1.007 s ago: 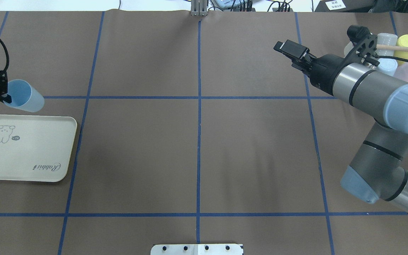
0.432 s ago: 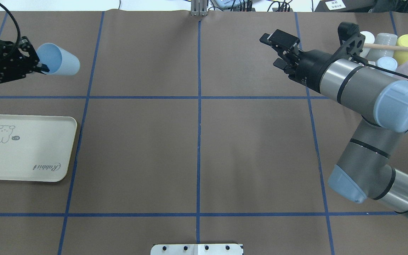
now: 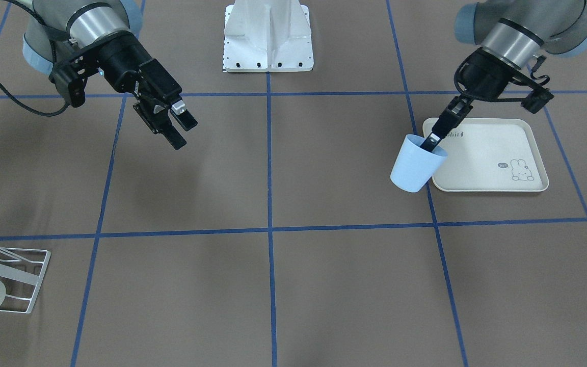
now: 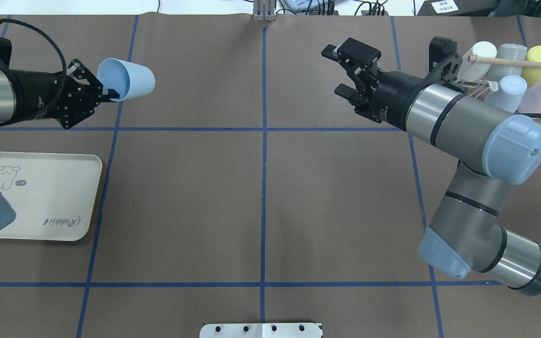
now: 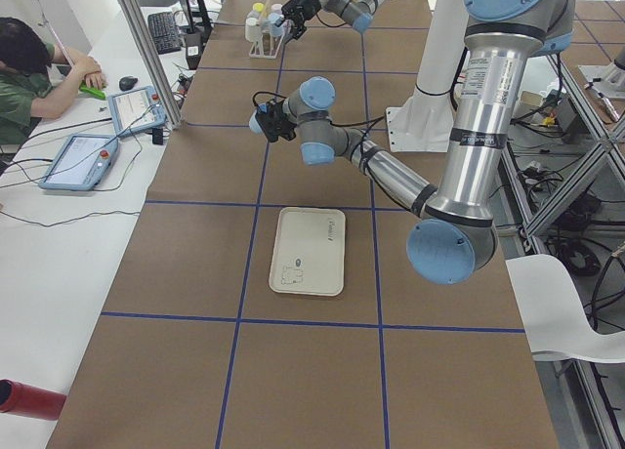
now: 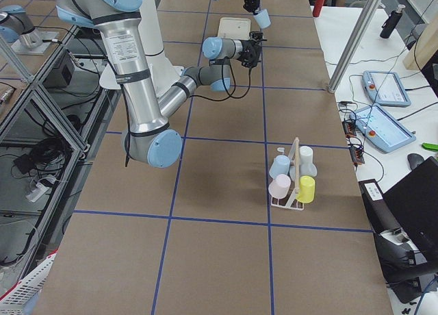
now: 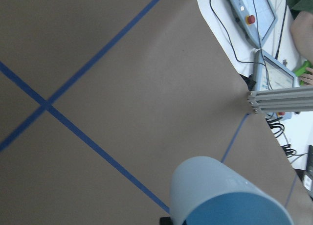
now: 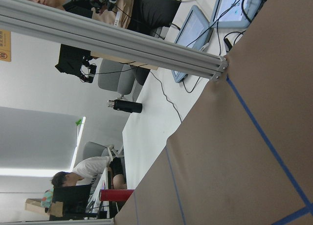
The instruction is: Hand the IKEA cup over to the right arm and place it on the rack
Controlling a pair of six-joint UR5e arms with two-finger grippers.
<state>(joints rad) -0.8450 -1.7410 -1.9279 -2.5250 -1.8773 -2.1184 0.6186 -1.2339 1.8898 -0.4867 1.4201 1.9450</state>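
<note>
My left gripper (image 4: 109, 95) is shut on the rim of a light blue IKEA cup (image 4: 128, 83), one finger inside it. It holds the cup sideways in the air, far left of the table, mouth toward the arm. The cup also shows in the front view (image 3: 416, 165) and the left wrist view (image 7: 222, 195). My right gripper (image 4: 332, 69) is open and empty, pointing left, well apart from the cup across the centre line. The white wire rack (image 4: 476, 83) with its pale dowel (image 4: 524, 62) stands at the far right behind the right arm.
Several upturned cups hang on the rack: white (image 4: 481, 52), yellow (image 4: 538, 58), pink (image 4: 540, 94) and others. A cream rabbit-print tray (image 4: 59, 197) lies at the left, nearer than the held cup. The robot's base plate (image 4: 261, 330) is at the near edge.
My left arm has carried the cup away from beside the tray, farther and to the right. My right gripper has moved left toward the table's centre and stays open.
</note>
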